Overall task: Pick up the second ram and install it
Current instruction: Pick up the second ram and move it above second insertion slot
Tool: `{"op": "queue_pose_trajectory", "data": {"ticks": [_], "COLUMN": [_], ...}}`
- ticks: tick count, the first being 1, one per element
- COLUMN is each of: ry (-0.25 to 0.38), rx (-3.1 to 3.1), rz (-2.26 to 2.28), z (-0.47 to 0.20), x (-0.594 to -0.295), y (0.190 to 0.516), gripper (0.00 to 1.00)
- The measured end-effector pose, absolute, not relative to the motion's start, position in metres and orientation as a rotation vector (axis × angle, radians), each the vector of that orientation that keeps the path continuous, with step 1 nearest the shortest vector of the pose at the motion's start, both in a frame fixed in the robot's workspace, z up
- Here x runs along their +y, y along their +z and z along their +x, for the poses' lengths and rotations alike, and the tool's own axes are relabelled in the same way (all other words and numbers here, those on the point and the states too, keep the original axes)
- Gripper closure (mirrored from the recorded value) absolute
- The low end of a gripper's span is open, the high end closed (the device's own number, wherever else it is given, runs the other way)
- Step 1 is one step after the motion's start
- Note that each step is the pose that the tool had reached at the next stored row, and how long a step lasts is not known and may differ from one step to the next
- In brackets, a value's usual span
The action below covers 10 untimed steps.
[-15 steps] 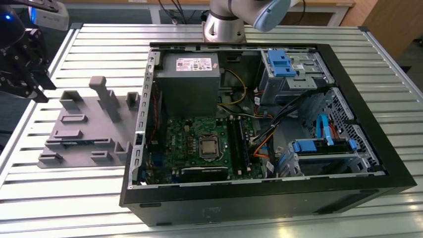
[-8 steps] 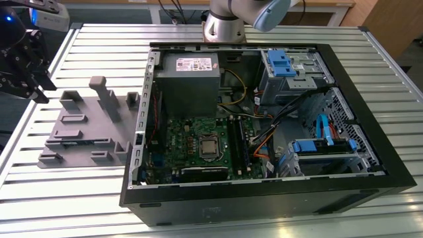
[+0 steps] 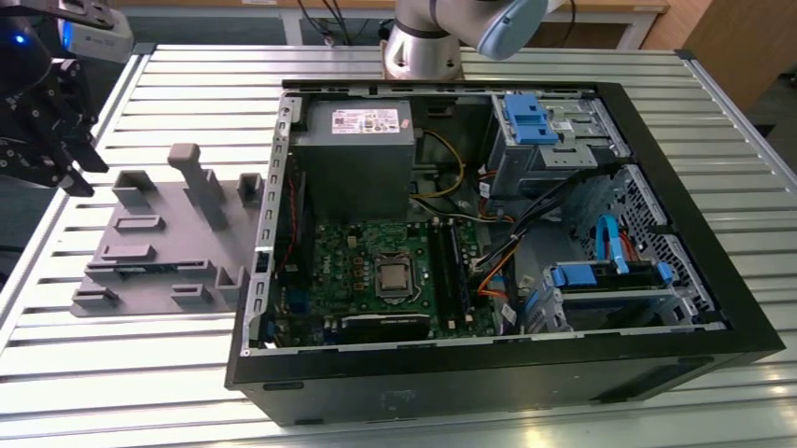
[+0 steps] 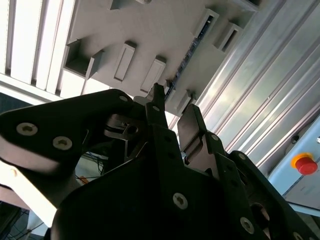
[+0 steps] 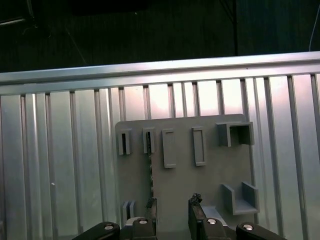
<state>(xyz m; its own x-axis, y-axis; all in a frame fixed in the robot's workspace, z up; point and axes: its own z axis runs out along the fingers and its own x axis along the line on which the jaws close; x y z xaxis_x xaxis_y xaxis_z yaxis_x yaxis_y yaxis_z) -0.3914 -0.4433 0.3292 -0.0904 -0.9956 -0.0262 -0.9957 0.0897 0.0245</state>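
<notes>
The pick is not yet made: the gripper [image 5: 173, 201] hangs over the holder [image 5: 200, 185], jaws apart and empty, while the ram [image 5: 150, 172] stands on edge in its slot, so grasping and installing both remain.

Beyond the black computer case [image 3: 498, 383], the arm [image 3: 421, 51] is a silver-grey cylinder with a pale blue-grey joint cap, and the gripper [image 4: 172, 107] is matte black, built of flat angular links fastened with round silver screws, tapering to narrow fingers [image 4: 192, 125].
</notes>
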Motion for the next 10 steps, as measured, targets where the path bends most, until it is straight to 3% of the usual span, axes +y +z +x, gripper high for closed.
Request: {"op": "queue_pose_trajectory", "data": {"ticks": [10], "ry": [0.056], "rx": [2.314], "rz": [-2.121], "z": [-0.3914], "x": [-0.4451], "y": [0.3223], "gripper": [0.62]}}
